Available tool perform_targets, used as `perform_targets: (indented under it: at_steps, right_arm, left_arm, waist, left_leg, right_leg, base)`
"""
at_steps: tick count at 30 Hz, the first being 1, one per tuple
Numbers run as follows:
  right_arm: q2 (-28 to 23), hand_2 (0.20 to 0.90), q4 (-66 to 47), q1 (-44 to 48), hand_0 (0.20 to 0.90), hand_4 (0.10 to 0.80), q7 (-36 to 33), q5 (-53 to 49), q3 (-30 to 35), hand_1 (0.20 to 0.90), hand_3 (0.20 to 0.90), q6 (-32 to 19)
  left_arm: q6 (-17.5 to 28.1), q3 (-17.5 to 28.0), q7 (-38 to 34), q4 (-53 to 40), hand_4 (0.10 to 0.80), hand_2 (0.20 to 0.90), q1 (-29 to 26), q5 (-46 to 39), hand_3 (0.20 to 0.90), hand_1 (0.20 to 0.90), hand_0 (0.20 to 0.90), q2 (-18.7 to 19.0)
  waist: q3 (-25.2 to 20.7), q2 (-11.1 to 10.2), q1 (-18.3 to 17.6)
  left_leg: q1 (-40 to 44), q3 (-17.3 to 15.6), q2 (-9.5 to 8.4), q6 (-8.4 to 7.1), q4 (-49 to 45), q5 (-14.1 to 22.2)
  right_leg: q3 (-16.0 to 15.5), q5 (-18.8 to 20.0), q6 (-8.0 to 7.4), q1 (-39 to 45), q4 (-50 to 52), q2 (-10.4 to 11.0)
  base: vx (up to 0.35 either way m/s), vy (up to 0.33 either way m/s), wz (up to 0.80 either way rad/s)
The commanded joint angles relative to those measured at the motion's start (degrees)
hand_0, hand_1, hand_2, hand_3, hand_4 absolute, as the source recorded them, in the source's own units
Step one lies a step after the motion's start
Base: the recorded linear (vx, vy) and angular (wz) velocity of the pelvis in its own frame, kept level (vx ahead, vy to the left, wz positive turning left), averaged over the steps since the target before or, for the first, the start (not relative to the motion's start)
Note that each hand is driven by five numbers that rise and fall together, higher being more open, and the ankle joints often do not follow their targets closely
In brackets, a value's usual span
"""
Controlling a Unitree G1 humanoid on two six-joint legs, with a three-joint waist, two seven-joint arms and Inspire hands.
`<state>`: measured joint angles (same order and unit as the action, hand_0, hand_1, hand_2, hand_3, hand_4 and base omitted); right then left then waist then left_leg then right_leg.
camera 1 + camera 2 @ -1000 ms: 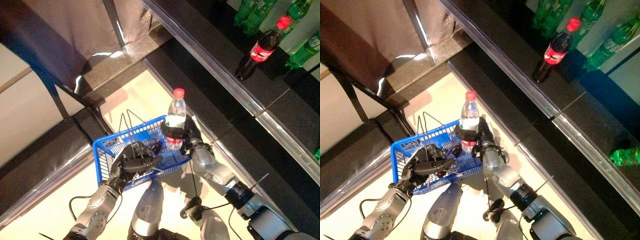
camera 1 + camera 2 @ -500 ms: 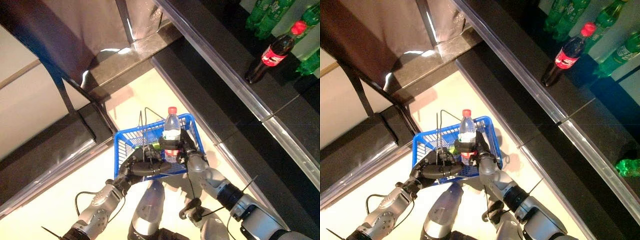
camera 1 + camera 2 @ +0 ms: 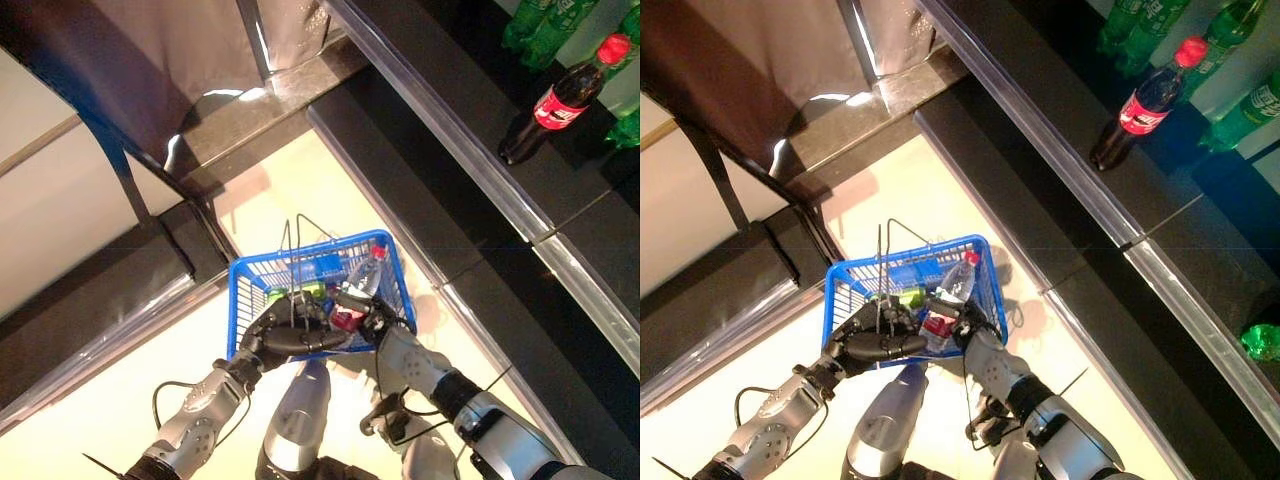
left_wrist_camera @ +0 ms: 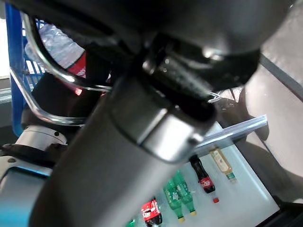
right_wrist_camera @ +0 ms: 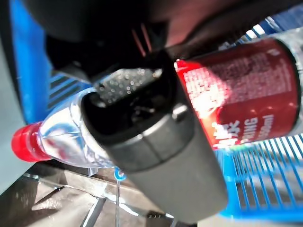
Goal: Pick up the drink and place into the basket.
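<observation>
The blue basket (image 3: 236, 310) hangs raised in front of me, above the pale floor. My left hand (image 3: 283, 336) is shut on its thin wire handles (image 4: 52, 78) at the near rim. The drink is a clear water bottle (image 3: 362, 285) with a red cap (image 3: 379, 252) and a red label (image 5: 246, 106). It lies tilted inside the basket, cap pointing away from me. My right hand (image 3: 378, 322) is curled round its lower part, and its thumb (image 5: 156, 142) lies across the bottle.
A green item (image 3: 310, 291) lies in the basket. A dark shelf edge (image 3: 450, 130) runs diagonally at the right, with a cola bottle (image 3: 560, 100) and green bottles (image 3: 545, 20) behind it. A dark stand leg (image 3: 130, 190) is at the left.
My right hand has lowered the bottle from upright above the basket's rim to tilted down inside the basket. The left hand still holds the handles.
</observation>
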<state>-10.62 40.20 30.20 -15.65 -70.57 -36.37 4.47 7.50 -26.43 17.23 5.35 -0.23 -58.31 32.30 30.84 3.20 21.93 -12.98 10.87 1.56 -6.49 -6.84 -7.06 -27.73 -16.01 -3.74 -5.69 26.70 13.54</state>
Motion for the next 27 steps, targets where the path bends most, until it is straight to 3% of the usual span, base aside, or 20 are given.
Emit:
perform_targets:
  at_steps: [1,14,20,27]
  right_arm:
    - [8.1,0.3,-1.9,3.1,0.3,0.1,6.6,-4.7,-0.9,0.3,0.2,0.3]
    - [8.8,0.3,1.3,4.4,0.3,0.1,9.1,-13.2,0.3,0.3,0.2,4.6]
    - [6.5,0.3,13.3,12.1,0.3,0.1,6.1,-14.8,8.7,0.3,0.2,6.3]
    - [4.8,0.3,24.0,18.3,0.3,0.1,3.1,-14.7,15.3,0.3,0.2,9.2]
  left_arm:
    - [12.2,2.5,12.8,-22.3,0.1,0.3,-8.6,-2.4,0.2,0.3,0.3,-3.6]
    - [12.4,1.1,15.6,-23.5,0.1,0.3,-9.0,-3.7,0.2,0.3,0.3,-2.8]
    - [7.9,0.8,21.8,-27.7,0.1,0.3,-12.0,-9.6,0.2,0.3,0.3,-1.9]
    - [4.6,1.2,19.8,-29.7,0.1,0.3,-15.4,-11.8,0.2,0.3,0.3,-1.9]
  waist:
    - [-4.8,1.4,0.1]
    - [-4.6,1.9,0.2]
    - [-4.3,2.6,1.5]
    - [-3.7,3.0,2.2]
  left_leg:
    - [1.2,1.5,-4.21,4.01,0.3,3.2]
    - [0.7,1.3,-4.53,4.65,1.0,2.9]
    - [-0.1,2.1,-5.43,5.17,-0.1,3.1]
    - [-0.5,2.1,-5.94,5.56,-0.9,3.5]
  right_leg:
    - [0.8,7.6,2.94,0.4,-6.2,-3.9]
    - [1.2,8.6,2.45,-0.9,-6.3,-3.6]
    - [0.1,9.2,2.18,-1.6,-4.9,-2.3]
    - [-0.5,9.6,1.45,-2.4,-3.4,-1.2]
  base:
    - [0.0,0.0,0.0]
    - [0.003,0.002,0.0]
    - [0.027,0.001,0.05]
    - [0.043,0.005,0.06]
